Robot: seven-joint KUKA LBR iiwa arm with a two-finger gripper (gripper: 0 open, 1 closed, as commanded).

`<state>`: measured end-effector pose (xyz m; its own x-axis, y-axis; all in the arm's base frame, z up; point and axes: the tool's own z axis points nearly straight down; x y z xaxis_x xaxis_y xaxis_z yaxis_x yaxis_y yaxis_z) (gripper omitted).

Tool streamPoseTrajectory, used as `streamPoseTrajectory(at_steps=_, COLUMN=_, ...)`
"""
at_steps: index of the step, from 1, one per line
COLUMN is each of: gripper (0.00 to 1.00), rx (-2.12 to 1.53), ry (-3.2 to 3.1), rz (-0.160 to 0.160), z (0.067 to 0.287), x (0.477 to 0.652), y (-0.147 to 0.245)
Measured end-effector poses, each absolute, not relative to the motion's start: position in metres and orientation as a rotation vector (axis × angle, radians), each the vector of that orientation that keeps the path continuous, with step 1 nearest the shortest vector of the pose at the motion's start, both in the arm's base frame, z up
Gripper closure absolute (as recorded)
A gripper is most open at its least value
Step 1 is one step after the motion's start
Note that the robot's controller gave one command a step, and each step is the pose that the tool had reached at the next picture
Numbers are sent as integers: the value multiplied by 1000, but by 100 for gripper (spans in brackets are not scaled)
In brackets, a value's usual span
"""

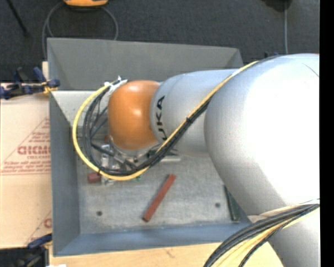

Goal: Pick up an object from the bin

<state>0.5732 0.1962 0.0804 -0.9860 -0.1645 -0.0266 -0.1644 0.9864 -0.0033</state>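
A small reddish-brown block (93, 178) lies on the left part of the floor of the grey metal bin (64, 204), close to the left wall. The gripper (110, 163) hangs just beside it, a little to its right and on its far side. Whether the two touch cannot be told, nor how wide the gripper stands or whether it has hold of anything, since the wrist's orange cover (131, 114) and a loop of yellow cable (78, 124) hide much of it. To the right and nearer, well apart from the block, a long reddish-brown bar (158, 198) lies slantwise on the floor. A thin dark green strip (231, 203) rests by the right wall. The white arm (256, 132) reaches in from the right, covering the bin's right side.
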Motion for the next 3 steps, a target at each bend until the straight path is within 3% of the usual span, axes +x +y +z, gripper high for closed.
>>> streamPoseTrajectory(at_steps=1, gripper=0, rx=-154, ry=3138, rz=2, z=154, x=570, y=201)
streamPoseTrajectory(at_steps=2, gripper=0, rx=-71, ry=3140, rz=2, z=222, x=578, y=201)
streamPoseTrajectory(at_steps=3, gripper=0, rx=-54, ry=3137, rz=3, z=237, x=578, y=201)
